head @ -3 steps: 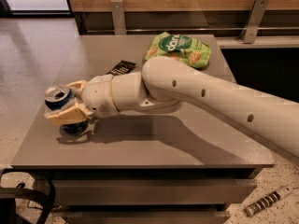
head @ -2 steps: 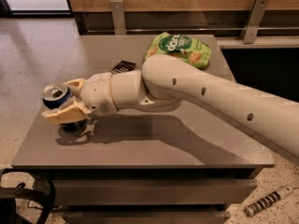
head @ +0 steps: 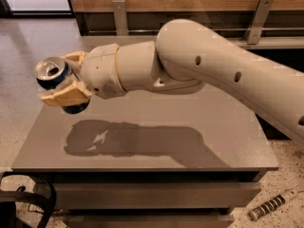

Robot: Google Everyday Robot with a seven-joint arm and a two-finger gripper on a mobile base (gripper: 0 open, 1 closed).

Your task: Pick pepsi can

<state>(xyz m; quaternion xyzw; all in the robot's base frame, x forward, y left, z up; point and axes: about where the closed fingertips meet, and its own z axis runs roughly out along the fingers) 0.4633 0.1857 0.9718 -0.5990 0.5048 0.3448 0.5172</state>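
Note:
The pepsi can (head: 53, 76) is dark blue with a silver top and open mouth. It is tilted toward the camera and held well above the grey table (head: 237, 137) at its left side. My gripper (head: 66, 77) is shut on the can, one tan finger (head: 64, 96) in front of it and the other behind it. The cream arm (head: 199, 70) reaches in from the right and fills the middle of the view. The arm's shadow lies on the table below.
The table's front edge runs along the bottom, with drawers beneath. A wooden bench with metal brackets (head: 120, 14) stands behind the table. Part of a black chair stands on the floor at lower left, a striped cylinder (head: 270, 205) at lower right. The arm hides the table's back.
The gripper has lifted the can up off the table and toward the camera. The green bag and black wrapper are now hidden behind the arm.

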